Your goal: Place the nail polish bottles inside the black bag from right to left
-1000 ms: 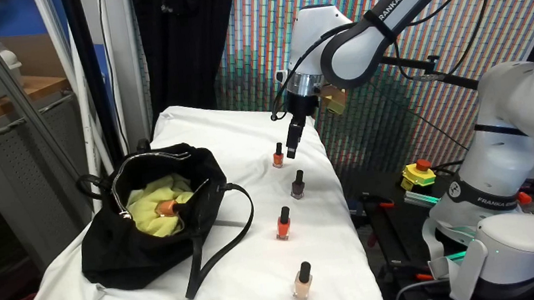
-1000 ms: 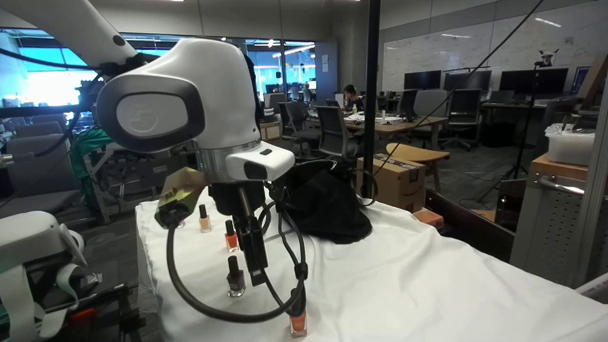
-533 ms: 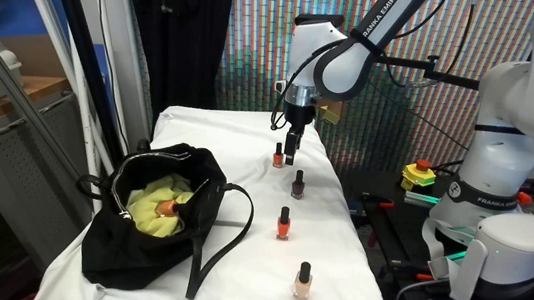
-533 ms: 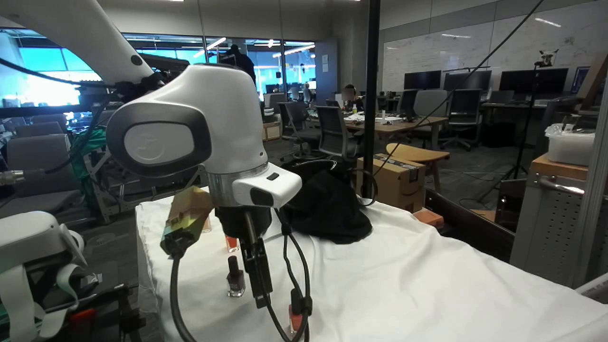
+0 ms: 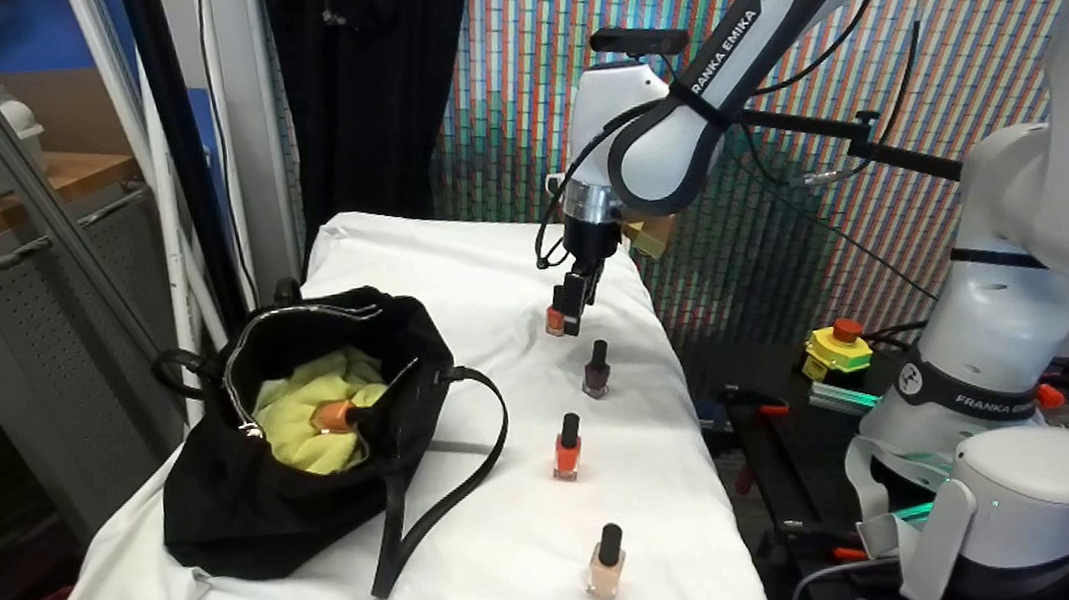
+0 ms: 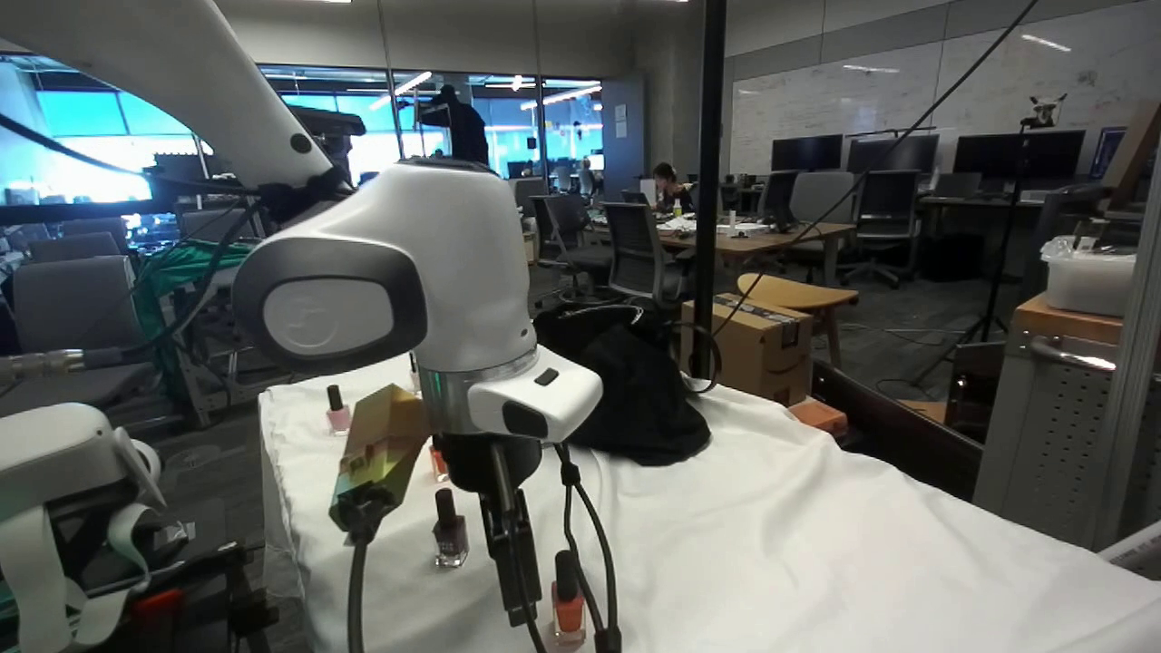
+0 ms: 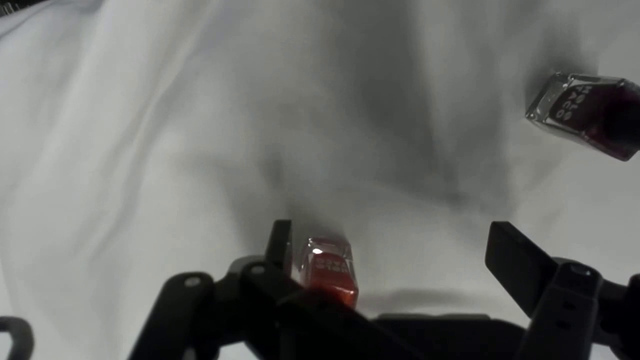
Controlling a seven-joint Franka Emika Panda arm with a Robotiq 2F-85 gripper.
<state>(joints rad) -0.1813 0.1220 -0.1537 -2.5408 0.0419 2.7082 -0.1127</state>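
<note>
Step in hand, as judged: grasping the orange-red nail polish bottle (image 6: 569, 606) at one end of the row. The Robotiq gripper (image 7: 387, 242) hung low, jaws wide apart, nothing clamped. The bottle stood upright on the white cloth (image 5: 503, 555); in the wrist view its glass body showed within the jaw span, just beside one fingertip (image 7: 278, 242), contact not determinable. Centring looked worth doing first: an off-centre closure could shove the narrow base and tip it. After that it seemed best to square the jaws to the glass, close gently, lift straight up before travelling, and release over the open mouth of the black handbag (image 5: 247, 519), clear of its loose strap (image 5: 390, 530). The dark plum bottle (image 5: 595, 374) stood near and called for clearance. An orange bottle (image 5: 335, 417) already lay in the bag on its yellow-green lining (image 5: 294, 438); the red bottle (image 5: 567, 449), peach bottle (image 5: 605, 569) and pink bottle (image 6: 337, 417) stood farther along. Surface: the cloth was creased and probably soft, so footing may have been uneven. Room: a shiny striped backdrop (image 5: 494, 123) and a black curtain (image 5: 372, 107) hung behind; an emergency-stop button (image 5: 837, 351) sat off to one side; office chairs (image 6: 639, 240), monitors (image 6: 807, 152) and a cardboard box (image 6: 757, 352) showed in the space beyond.
</note>
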